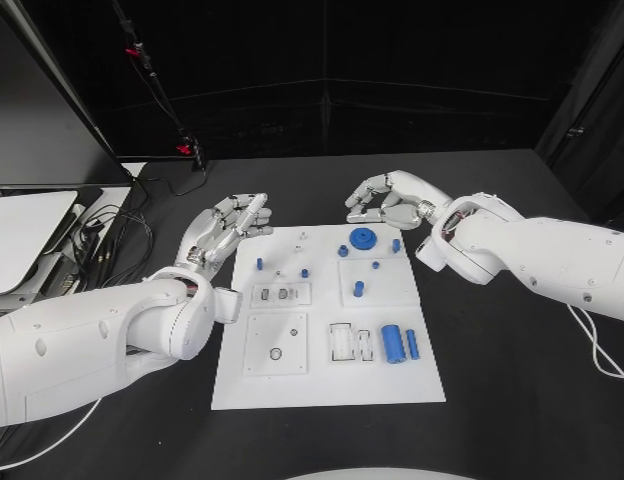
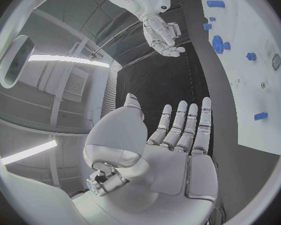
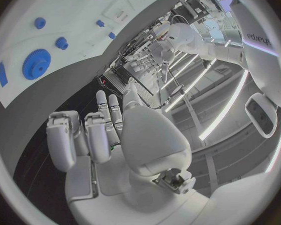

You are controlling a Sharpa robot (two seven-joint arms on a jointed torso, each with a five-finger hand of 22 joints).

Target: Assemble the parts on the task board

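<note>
**A:** Where is the task board (image 1: 327, 385) sitting, and why there?

**B:** It is lying flat in the middle of the head view on the black table (image 1: 528, 400), square between the two arms. I judge that is so either hand can reach any part without crossing over.

**A:** And the parts?

**B:** The blue gear (image 1: 363, 237) is resting near the board's upper edge, with small blue pegs (image 1: 259, 264) scattered just below it. The big blue cylinder (image 1: 393, 344) is lying on its side at lower right, beside a slimmer blue pin (image 1: 413, 344). They look laid out apart so each can be picked singly.

**A:** What is the left hand (image 1: 230, 230) doing?

**B:** It is hovering at the board's upper left corner, fingers stretched out straight and apart, holding nothing. The left wrist view shows the palm bare.

**A:** The right hand (image 1: 387, 200)?

**B:** It is sitting just above the board's top edge, near the gear, fingers curled inward but gripping nothing that I can see. My guess is it is poised for the gear, being the nearest part.

**A:** So the assembly?

**B:** Seemingly not begun; no part is being held.
</note>
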